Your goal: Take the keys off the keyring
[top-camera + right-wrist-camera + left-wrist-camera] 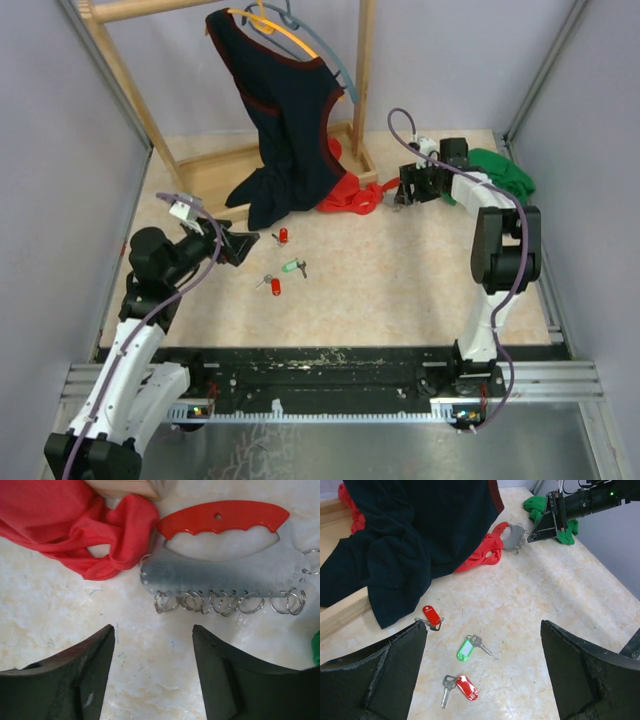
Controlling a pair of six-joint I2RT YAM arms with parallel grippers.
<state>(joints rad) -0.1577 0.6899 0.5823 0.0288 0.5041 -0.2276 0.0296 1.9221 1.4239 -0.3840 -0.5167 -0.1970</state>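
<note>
Three keys lie loose on the table: a red-tagged one [283, 236] [432, 615], a green-tagged one [292, 266] [465, 650] and another red-tagged one [273, 285] [467, 687]. No blue key shows. The keyring [215, 575], a red grip on a silvery plate with several empty split rings, lies flat beside the red cloth [75, 530]; it also shows in the top view [393, 196] and the left wrist view [514, 535]. My left gripper [237, 246] [484, 624] is open and empty, just left of the keys. My right gripper [408, 188] [153, 627] is open and empty, just short of the keyring.
A dark garment [285, 130] hangs from a wooden rack [215, 165] at the back, its hem on the table. A red cloth [350, 195] lies at its foot. A green cloth [505, 170] lies at the back right. Grey walls close both sides.
</note>
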